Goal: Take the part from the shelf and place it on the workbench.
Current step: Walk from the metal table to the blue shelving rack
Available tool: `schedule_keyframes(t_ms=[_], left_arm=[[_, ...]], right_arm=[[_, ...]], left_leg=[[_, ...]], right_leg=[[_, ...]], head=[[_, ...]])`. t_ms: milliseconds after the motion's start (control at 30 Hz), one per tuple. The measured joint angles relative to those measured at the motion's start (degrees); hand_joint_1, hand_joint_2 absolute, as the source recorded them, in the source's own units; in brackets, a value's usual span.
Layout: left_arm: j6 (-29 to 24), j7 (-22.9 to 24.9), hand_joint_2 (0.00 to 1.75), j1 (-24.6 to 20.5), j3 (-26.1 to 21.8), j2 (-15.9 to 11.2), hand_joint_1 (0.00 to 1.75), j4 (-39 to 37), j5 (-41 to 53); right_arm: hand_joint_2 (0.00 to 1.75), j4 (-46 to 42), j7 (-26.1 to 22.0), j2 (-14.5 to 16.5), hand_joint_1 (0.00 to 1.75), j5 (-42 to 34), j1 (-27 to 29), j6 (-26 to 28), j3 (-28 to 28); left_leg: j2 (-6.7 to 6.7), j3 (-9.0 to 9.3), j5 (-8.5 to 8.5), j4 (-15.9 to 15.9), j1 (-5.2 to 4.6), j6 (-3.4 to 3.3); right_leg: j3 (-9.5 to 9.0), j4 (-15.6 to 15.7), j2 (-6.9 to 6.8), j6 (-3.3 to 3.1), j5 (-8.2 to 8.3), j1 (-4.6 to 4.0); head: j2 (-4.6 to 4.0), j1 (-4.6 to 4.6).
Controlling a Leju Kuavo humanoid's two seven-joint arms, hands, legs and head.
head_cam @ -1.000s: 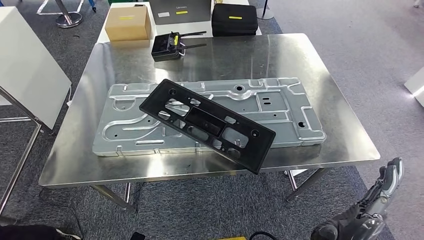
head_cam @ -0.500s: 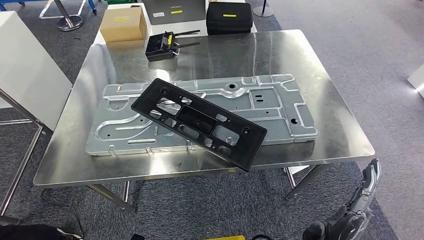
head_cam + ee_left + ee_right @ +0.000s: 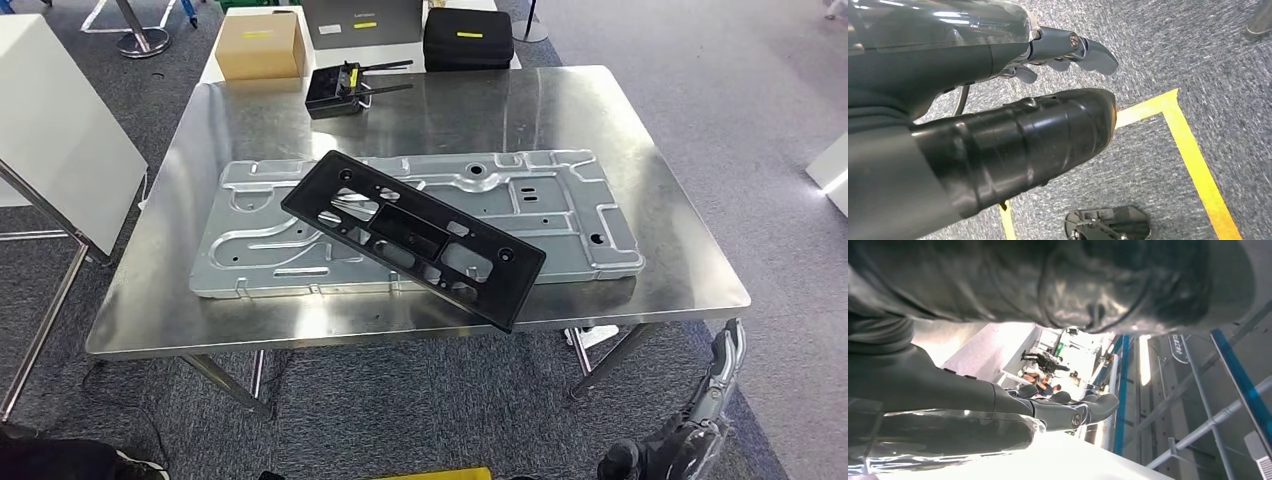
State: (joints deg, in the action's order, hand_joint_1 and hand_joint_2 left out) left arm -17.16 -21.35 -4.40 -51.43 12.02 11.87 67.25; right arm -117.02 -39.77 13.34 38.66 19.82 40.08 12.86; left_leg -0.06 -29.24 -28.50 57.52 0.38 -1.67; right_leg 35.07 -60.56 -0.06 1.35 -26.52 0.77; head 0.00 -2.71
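The long black plastic part [image 3: 415, 237] lies slanted across a large stamped silver plate [image 3: 560, 200] on the steel workbench [image 3: 640, 130]; its near right corner juts to the table's front edge. No hand touches it. My right hand [image 3: 712, 400] points up beside the table's near right corner, fingers stretched out and empty. In the right wrist view the right hand [image 3: 1063, 410] holds nothing. In the left wrist view my left hand [image 3: 1048, 100] hangs over the carpet, with its fingers [image 3: 1083, 47] apart and empty.
At the table's far edge stand a cardboard box [image 3: 260, 45], a black case [image 3: 467, 38] and a black device with antennas [image 3: 335, 92]. A white panel on a frame [image 3: 60, 130] stands at the left. Yellow tape [image 3: 1193, 160] marks the grey carpet.
The whole picture has shifted slightly, so the camera moved. My right hand has sunk lower at the bottom right. The black part lies unchanged on the plate.
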Motion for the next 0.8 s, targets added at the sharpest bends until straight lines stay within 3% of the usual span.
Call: schedule_keyframes(t_ms=[100, 133, 167, 200, 300, 367, 433, 500, 567, 633, 667, 700, 733, 800], left_arm=[[0.01, 0.00, 0.00, -0.01, -0.02, 0.01, 0.00, 0.00, 0.05], [0.01, 0.00, 0.00, 0.04, -0.02, 0.01, 0.00, 0.00, 0.07], [0.02, 0.00, 0.00, 0.09, -0.02, 0.01, 0.00, 0.00, 0.07], [0.02, 0.00, 0.00, 0.11, -0.02, 0.01, 0.00, 0.00, 0.08], [0.01, 0.00, 0.00, 0.10, -0.03, 0.04, 0.00, 0.00, 0.12], [0.01, -0.02, 0.00, 0.07, -0.04, 0.09, 0.00, 0.00, 0.14], [0.02, -0.05, 0.00, 0.04, -0.04, 0.10, 0.00, 0.00, 0.14], [0.01, -0.07, 0.00, 0.04, -0.07, 0.10, 0.00, 0.00, 0.12], [-0.02, -0.09, 0.00, 0.04, -0.10, 0.09, 0.00, 0.00, 0.10], [-0.03, -0.15, 0.00, 0.08, -0.15, 0.08, 0.00, 0.00, 0.10], [-0.03, -0.19, 0.00, 0.10, -0.18, 0.07, 0.00, 0.00, 0.11], [-0.04, -0.22, 0.00, 0.11, -0.20, 0.06, 0.00, 0.00, 0.12], [-0.05, -0.24, 0.00, 0.10, -0.22, 0.06, 0.00, 0.00, 0.13], [-0.07, -0.26, 0.00, 0.02, -0.22, 0.05, 0.00, 0.00, 0.14]], right_arm=[[0.00, 0.00, -0.01, 0.01, 0.00, -0.26, 0.12, 0.01, -0.16], [0.00, 0.00, -0.01, 0.02, 0.00, -0.43, 0.20, 0.01, -0.28], [0.00, 0.00, -0.01, 0.02, 0.00, -0.58, 0.28, 0.01, -0.42], [0.00, 0.00, -0.01, 0.03, 0.00, -0.72, 0.35, 0.01, -0.53], [0.00, -0.01, -0.01, 0.08, 0.00, -0.89, 0.41, 0.01, -0.70], [0.00, -0.05, -0.01, 0.11, 0.00, -0.89, 0.46, 0.01, -0.77], [0.00, -0.09, -0.01, 0.18, 0.00, -0.90, 0.56, 0.01, -0.89], [0.00, -0.08, -0.01, 0.38, 0.00, -0.91, 0.59, 0.01, -1.01], [0.00, -0.06, -0.01, 0.60, 0.00, -0.91, 0.59, 0.01, -1.09], [0.00, 0.02, -0.01, 0.70, 0.00, -0.91, 0.60, 0.01, -1.18], [0.00, 0.09, -0.01, 0.72, 0.00, -0.91, 0.61, 0.01, -1.21], [0.00, 0.15, -0.01, 0.73, 0.00, -0.91, 0.62, 0.01, -1.25], [0.00, 0.19, -0.01, 0.74, 0.00, -0.91, 0.63, 0.01, -1.27], [0.00, 0.22, -0.01, 0.83, 0.00, -0.91, 0.64, 0.01, -1.30]], left_leg=[[0.29, -0.91, 0.88, -0.08, -0.06, -0.90], [0.36, -1.30, 1.07, 0.02, -0.17, -1.01], [0.41, -1.64, 1.22, 0.16, -0.27, -1.04], [0.42, -1.93, 1.31, 0.33, -0.35, -1.04], [0.40, -2.33, 1.40, 0.83, -0.57, -0.86], [0.42, -2.57, 1.54, 1.04, -0.67, -0.41], [0.46, -2.75, 1.85, 0.98, -0.68, 0.24], [0.38, -3.18, 0.90, 1.83, -0.61, 0.93], [0.28, -4.91, -2.72, 6.27, -0.36, 1.62], [0.29, -7.41, -6.70, 13.25, -0.02, 2.20], [0.30, -7.97, -7.49, 15.41, 0.16, 2.43], [0.31, -7.48, -7.13, 15.45, 0.32, 2.61], [0.32, -5.88, -5.83, 13.21, 0.49, 2.76], [0.23, -1.30, -2.97, 5.49, 0.67, 2.90]], right_leg=[[3.74, -9.39, 0.05, 0.39, -6.27, 0.05], [4.89, -12.66, 0.05, 0.45, -7.74, 0.05], [5.23, -14.25, 0.05, 0.43, -8.13, 0.03], [4.49, -13.74, 0.05, 0.32, -7.49, 0.00], [-2.04, -3.00, 0.02, -0.66, -3.28, -0.40], [-4.24, 1.45, -0.02, -1.27, -2.29, -0.81], [-4.06, 1.87, 0.01, -1.70, -1.90, -0.88], [-3.89, 2.47, -0.10, -2.28, -1.14, -0.53], [-3.46, 2.88, -0.32, -2.72, -0.44, -0.26], [-2.64, 2.79, -0.45, -2.83, 0.06, -0.24], [-2.21, 2.68, -0.48, -2.74, 0.31, -0.21], [-1.77, 2.49, -0.49, -2.59, 0.52, -0.13], [-1.35, 2.22, -0.49, -2.43, 0.68, -0.01], [-0.63, 1.49, -0.48, -1.96, 0.88, 0.09]], head=[[0.00, -0.05], [0.00, -0.04], [0.00, -0.04], [0.00, -0.04], [0.00, -0.03], [0.00, -0.02], [0.00, -0.01], [0.00, 0.03], [0.00, 0.10], [0.00, 0.13], [0.00, 0.13], [0.00, 0.13], [0.00, 0.13], [0.00, 0.14]])
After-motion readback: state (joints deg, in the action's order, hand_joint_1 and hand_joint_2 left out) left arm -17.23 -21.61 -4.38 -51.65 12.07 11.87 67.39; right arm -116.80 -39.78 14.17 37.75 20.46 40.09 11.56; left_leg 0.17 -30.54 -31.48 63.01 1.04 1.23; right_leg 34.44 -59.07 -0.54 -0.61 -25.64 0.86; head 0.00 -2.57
